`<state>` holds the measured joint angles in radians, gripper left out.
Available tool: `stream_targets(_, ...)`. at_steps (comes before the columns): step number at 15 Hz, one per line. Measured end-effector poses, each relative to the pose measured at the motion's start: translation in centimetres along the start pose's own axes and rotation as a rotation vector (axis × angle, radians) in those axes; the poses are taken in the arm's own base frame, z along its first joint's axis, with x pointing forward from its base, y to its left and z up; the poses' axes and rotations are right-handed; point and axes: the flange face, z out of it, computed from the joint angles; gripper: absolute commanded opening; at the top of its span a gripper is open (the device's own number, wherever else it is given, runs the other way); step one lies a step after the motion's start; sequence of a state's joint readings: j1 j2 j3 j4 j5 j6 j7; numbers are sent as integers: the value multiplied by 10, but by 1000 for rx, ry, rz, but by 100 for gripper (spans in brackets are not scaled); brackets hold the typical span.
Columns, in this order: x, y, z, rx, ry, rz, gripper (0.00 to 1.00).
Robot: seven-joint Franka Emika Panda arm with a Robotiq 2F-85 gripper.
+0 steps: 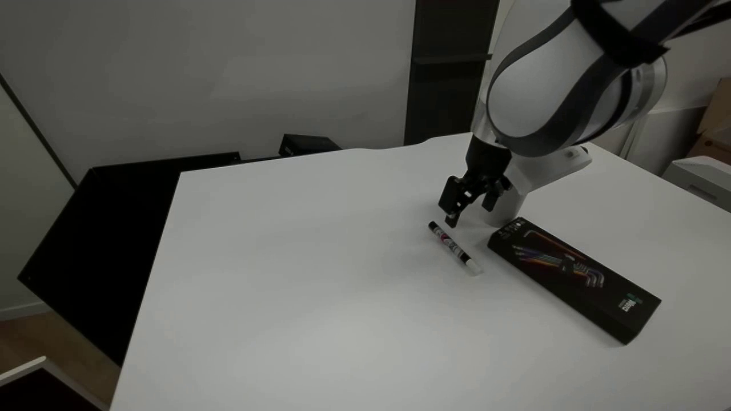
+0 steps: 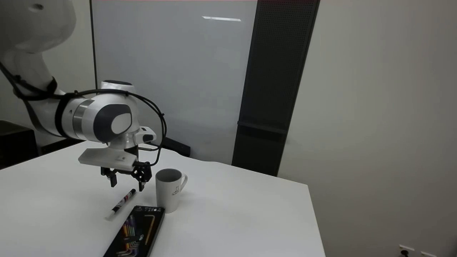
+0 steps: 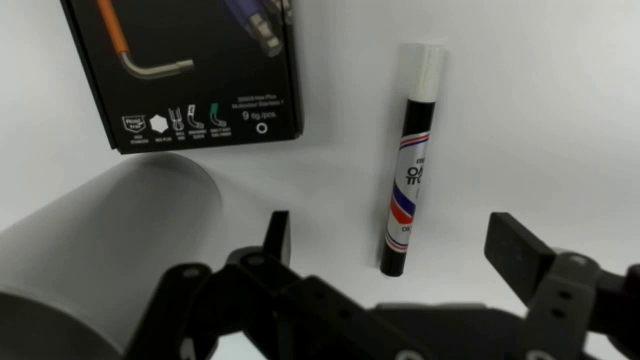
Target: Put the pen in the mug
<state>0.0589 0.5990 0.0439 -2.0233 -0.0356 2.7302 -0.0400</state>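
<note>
- Pen (image 3: 411, 167): one, black, with a white end and a striped label. Is lying flat on the bench (image 1: 285, 274), outside the mug (image 2: 167, 195).
- Mug: one, light grey. Is standing upright, its handle pointing away from the pen; nothing is sticking out of its mouth.
- Box (image 1: 571, 279): one, flat, black, printed with tools. Is lying beside the pen and apart from it, one end close by the mug's foot; whether box and mug are touching is not showing clearly.
- Jaws: one pair, spread wide, gripping nothing. Are hovering above the bench by the pen's black end; the wrist view is showing the pen between them, and the mug near the outer side of one jaw.
- Step in hand, by judgement: the reach for the pen; grasping and placing are pending.
- Next move, by judgement: is calling for lowering the jaws until they are straddling the barrel, perhaps shifting toward its middle, then closing across it, while the near jaw is clearing the mug.
- Following move, by judgement: lifting, turning the pen endwise, releasing it into the mug.
</note>
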Motion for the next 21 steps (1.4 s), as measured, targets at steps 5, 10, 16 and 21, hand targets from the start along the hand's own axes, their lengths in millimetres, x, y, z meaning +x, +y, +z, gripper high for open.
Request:
stream_targets(5,-1,-4,18,4,-20,-3,100)
stream_targets(10,3,-11,31,7,-29,2,100)
stream_targets(16,9,-21,42,9,-43,12,100)
stream_targets(21,10,-28,52,16,-61,32,100)
